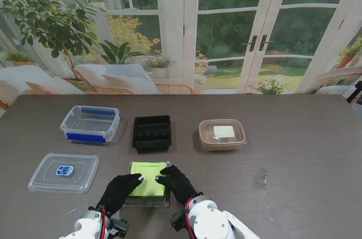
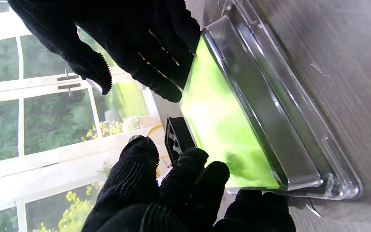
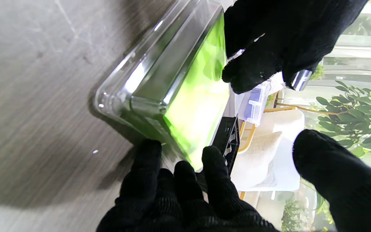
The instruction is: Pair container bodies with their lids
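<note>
Dark table | green-lidded container near front edge | both hands' fingers pressing lid

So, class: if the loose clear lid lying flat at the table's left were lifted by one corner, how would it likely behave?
The clear lid looks thin and transparent, so probably light and somewhat bendy. It lies flat on the table, so it is unlikely to roll or tip; its smooth plastic may slip.
</note>
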Motion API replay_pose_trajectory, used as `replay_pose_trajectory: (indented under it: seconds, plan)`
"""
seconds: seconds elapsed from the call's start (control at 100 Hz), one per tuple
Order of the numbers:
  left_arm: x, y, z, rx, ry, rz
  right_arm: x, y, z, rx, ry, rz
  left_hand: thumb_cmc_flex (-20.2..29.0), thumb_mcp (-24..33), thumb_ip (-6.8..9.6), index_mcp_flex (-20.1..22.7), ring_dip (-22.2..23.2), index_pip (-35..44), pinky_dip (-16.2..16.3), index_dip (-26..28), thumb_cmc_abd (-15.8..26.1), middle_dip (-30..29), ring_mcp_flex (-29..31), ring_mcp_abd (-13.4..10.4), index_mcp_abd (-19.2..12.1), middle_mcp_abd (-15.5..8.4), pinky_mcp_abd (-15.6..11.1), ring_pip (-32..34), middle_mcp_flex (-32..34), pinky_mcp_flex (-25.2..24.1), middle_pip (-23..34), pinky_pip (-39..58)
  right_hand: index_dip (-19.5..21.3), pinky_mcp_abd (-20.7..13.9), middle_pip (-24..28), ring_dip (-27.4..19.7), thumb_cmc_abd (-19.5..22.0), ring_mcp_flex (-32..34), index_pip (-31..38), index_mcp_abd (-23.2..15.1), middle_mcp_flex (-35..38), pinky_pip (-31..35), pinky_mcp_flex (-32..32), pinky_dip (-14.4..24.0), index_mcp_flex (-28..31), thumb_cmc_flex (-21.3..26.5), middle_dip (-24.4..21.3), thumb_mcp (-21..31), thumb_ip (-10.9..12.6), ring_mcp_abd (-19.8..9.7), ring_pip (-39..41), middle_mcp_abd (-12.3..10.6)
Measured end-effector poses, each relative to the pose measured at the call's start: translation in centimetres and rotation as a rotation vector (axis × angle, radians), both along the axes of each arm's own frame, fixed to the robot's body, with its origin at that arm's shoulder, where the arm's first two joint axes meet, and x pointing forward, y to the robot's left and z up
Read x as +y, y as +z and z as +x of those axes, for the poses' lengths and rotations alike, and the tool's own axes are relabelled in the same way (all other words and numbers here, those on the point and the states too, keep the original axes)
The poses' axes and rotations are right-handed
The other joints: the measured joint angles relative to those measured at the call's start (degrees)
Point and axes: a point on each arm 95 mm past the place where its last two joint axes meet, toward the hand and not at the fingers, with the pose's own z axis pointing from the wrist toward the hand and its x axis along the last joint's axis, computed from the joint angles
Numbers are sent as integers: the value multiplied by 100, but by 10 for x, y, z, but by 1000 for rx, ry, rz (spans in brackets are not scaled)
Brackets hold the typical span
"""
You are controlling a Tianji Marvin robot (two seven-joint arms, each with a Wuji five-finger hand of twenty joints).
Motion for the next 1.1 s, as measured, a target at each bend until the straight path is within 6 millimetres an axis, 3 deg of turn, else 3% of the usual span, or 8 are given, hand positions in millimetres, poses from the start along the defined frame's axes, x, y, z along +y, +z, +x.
replay_pose_trajectory:
  seconds: [0.26,0.47,0.58,0.77,1.1]
  plan:
    - [-3,-1,-4,-22,16,-25,0,2,-4,9,-14,27,1,-12,0,1,0,0,-4,3,0,121,0,111,-6,4,178,-5,85,0,215,-44,0,226,-21,0,0,-1,0,-29,-71,-19,-384,-1,0,0,-18,0,0,28,0,58]
    - [-5,0,-4,-33,12,-47,2,7,-7,3,-17,39,1,-19,0,1,0,0,-4,4,0,206,7,263,-6,86,397,-6,96,59,300,-44,0,601,-257,-72,0,-1,0,-32,-233,-19,-1494,65,0,0,-168,0,0,209,-103,253]
    - [-6,1,-5,-36,9,-59,1,8,-7,3,-25,45,1,-20,0,1,0,0,-4,5,0,213,24,305,-6,87,452,-7,97,79,303,-44,0,739,-323,-89,0,-4,0,-33,-291,-19,-1772,67,0,3,-182,0,0,293,-231,335]
    - [-7,1,-5,-44,2,-63,1,9,-8,1,-32,55,1,-21,0,1,0,0,-4,5,0,214,55,365,-6,88,533,-7,97,111,303,-38,0,899,-330,-102,0,-5,0,-33,-299,-36,-1946,68,0,4,-187,0,0,380,-315,408]
    - [-7,0,-5,-35,6,-52,3,8,-11,0,-25,56,1,-21,0,1,0,0,-3,6,0,215,71,379,-6,93,513,-2,97,116,304,3,0,845,-405,-125,0,-43,0,-34,-364,-179,-2112,10,1,5,-243,0,0,384,-351,410]
